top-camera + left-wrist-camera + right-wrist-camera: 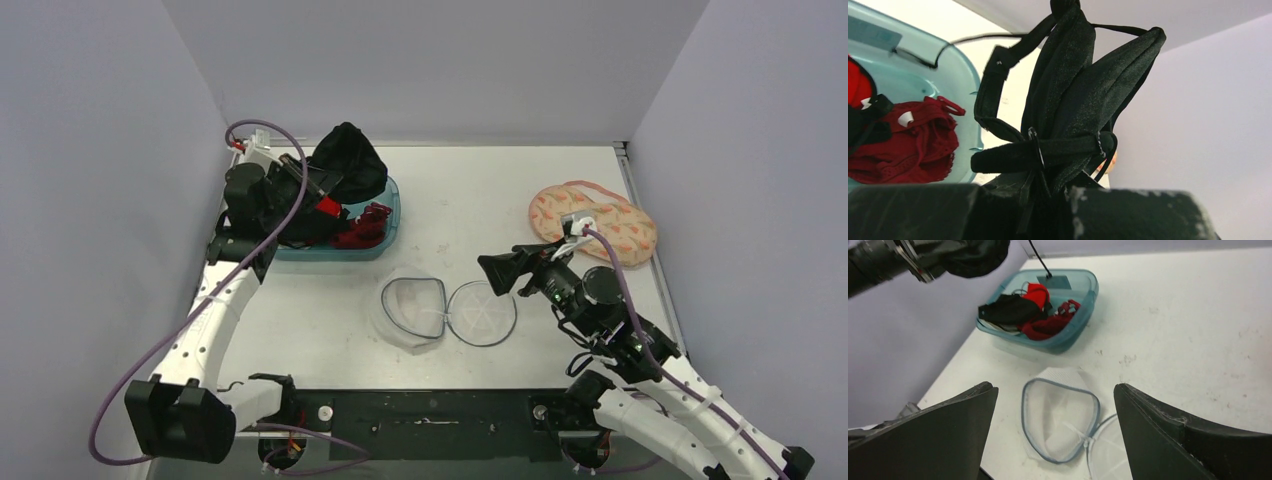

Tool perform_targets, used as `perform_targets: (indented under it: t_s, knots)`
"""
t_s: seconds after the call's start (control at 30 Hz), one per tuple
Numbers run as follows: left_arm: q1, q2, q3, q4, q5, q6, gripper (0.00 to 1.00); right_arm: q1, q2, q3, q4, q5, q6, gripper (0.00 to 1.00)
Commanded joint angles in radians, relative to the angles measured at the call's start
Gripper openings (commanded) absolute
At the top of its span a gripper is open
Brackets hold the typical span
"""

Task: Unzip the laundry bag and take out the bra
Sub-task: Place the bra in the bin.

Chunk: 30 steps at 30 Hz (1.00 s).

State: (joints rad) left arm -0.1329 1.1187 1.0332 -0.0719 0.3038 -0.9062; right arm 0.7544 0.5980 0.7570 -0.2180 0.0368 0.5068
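Left gripper [1058, 196] clamped on black bra [1073, 95], held in the air over teal bin [392, 215] holding red and black garments. Right gripper [498, 270] spread wide, empty, near unzipped laundry bag [414, 312], which lies flat on the table. Likely step: drop-off. Best to lower until the straps are inside the rim, then release.

Top view looks down from behind me over the table [480, 190]. Left wrist hugs the bra [1073, 100], right sits farther; all share the bin [392, 212].
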Motion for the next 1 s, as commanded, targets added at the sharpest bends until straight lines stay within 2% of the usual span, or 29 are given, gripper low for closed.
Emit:
perform_targets:
  t_s: [0.0,0.37,0.63,0.83,0.97]
  knots:
    - [0.010,0.069,0.079,-0.004,-0.044,0.019,0.00,0.006,-0.019,-0.055,0.028,0.019,-0.001,0.90]
    - [0.022,0.217,-0.034,-0.005,-0.209,-0.103,0.00,0.006,-0.039,-0.118,0.052,0.028,0.006,0.90]
    - [0.011,0.291,-0.148,0.127,-0.365,-0.413,0.00,0.006,-0.038,-0.140,0.073,0.031,0.026,0.90]
    - [-0.061,0.374,-0.122,0.132,-0.505,-0.510,0.00,0.006,-0.023,-0.146,0.085,0.031,0.035,0.90]
    - [-0.079,0.443,-0.081,0.109,-0.537,-0.525,0.00,0.006,-0.025,-0.145,0.077,0.037,0.035,0.90]
